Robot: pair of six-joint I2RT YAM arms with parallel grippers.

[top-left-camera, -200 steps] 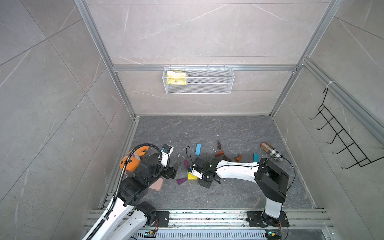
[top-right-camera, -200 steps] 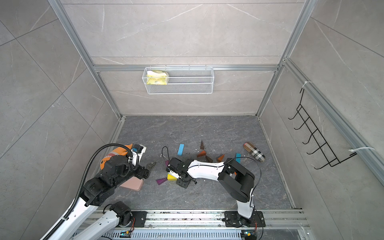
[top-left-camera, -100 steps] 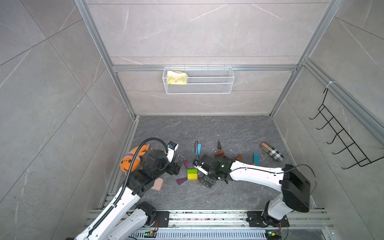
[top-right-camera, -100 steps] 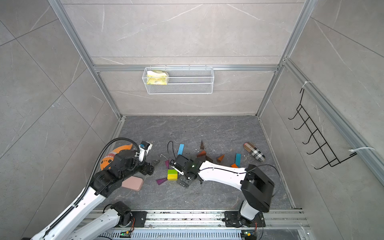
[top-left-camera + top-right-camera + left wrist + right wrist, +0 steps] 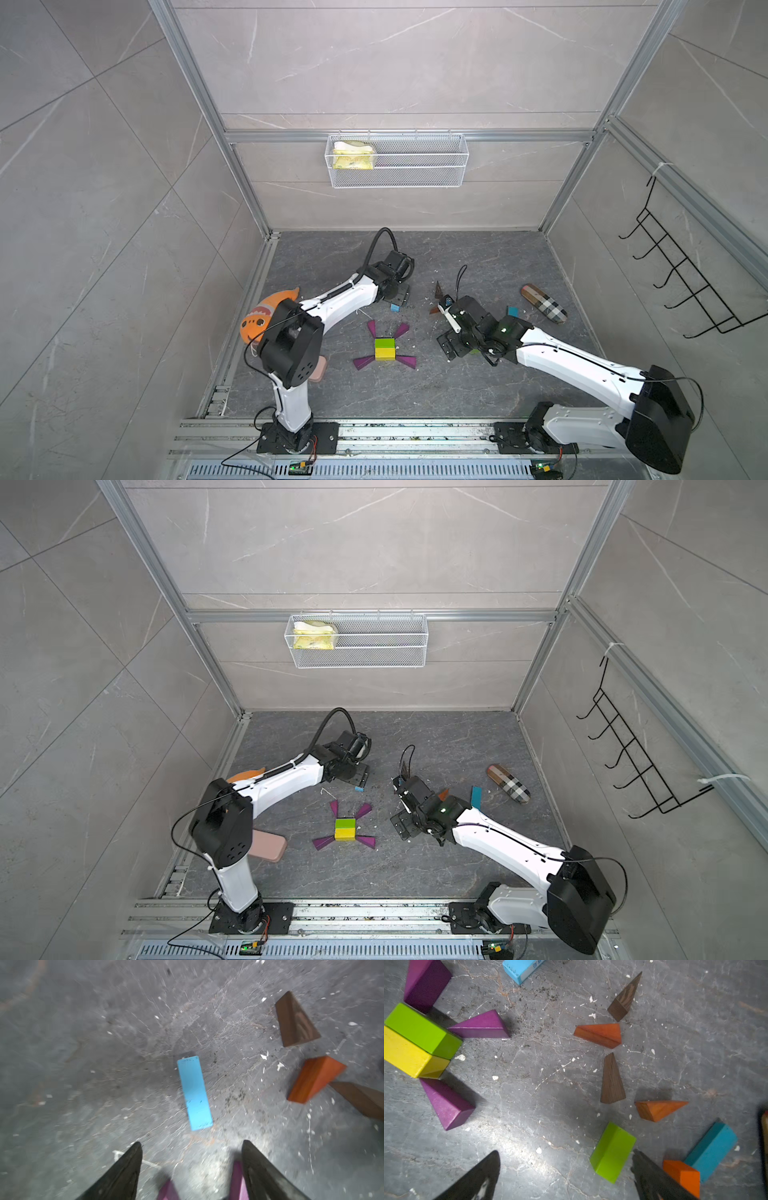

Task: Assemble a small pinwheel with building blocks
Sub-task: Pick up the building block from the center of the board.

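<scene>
A green brick (image 5: 384, 343) and a yellow brick (image 5: 384, 353) lie side by side mid-floor. Purple wedges (image 5: 372, 328) fan out from their corners in both top views. My left gripper (image 5: 191, 1145) hangs open just short of a long blue bar (image 5: 194, 1093) lying flat, with nothing between its fingers. My right gripper (image 5: 565, 1153) is open low over the floor to the right of the pinwheel. A loose green brick (image 5: 612, 1151) lies just inside its one fingertip (image 5: 639, 1159). Orange wedges (image 5: 600, 1034) and brown wedges (image 5: 612, 1080) lie scattered beyond it.
An orange brick (image 5: 683, 1174) and a second blue bar (image 5: 712, 1151) lie beside my right gripper. The orange plush fish (image 5: 266, 316) and a pink slab (image 5: 268, 845) sit by the left wall. The plaid pouch (image 5: 544, 303) lies far right. A wire basket (image 5: 397, 160) hangs on the back wall.
My right gripper opened, left the green and yellow bricks and drew back to the right. My left arm swung out from beside the fish to the blue bar.
</scene>
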